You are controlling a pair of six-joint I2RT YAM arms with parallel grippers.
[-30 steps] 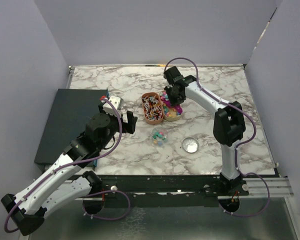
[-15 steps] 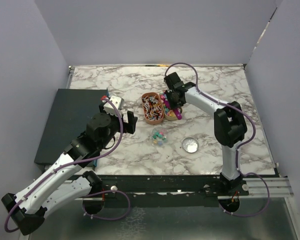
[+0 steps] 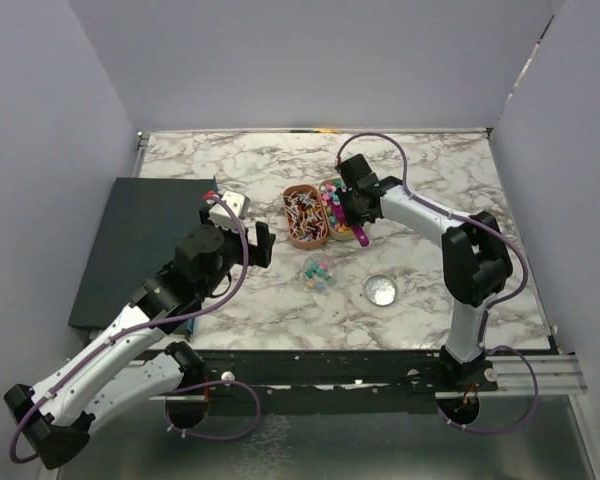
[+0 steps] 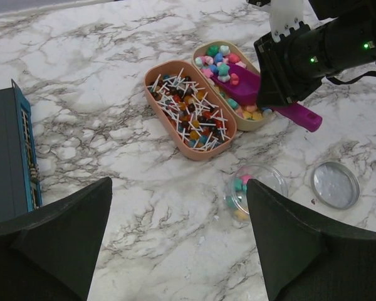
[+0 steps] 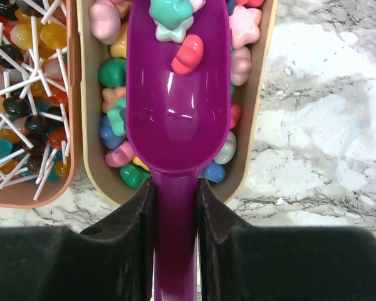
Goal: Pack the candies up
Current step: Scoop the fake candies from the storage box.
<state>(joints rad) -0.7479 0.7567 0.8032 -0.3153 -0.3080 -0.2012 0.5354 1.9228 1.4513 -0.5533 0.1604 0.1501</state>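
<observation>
Candies [image 3: 329, 197], overhead view: we count the bulk in the pale tray [image 3: 340, 238] at frame centre, just beside an orange tray [image 3: 307, 245] of lollipops [image 3: 304, 212] on its left. Purple scoop [image 3: 364, 234]: handle pokes out toward the lower right of the pale tray. Clear jar [image 3: 306, 264], just below the trays: a small handful of candies inside, well short of full. Lid [image 3: 381, 289]: lying apart, right of the jar, on the marble top [image 3: 230, 160].

Left wrist view: left gripper [image 4: 178, 183], fingers spread wide with nothing between them, held above bare marble at lower frame. We see the jar at lower right, uncapped, its bottom only partly covered.

Right wrist view: right gripper [image 5: 175, 200], clamped on the scoop's handle at bottom centre. Bowl lies over the pale tray, carrying only three or so candies near the top edge.

Tally, as we judge it: packing begun, one small portion in. Outstanding: carry this scoopful to the jar, tip it, repeat until filled, then presumably fit the lid.
</observation>
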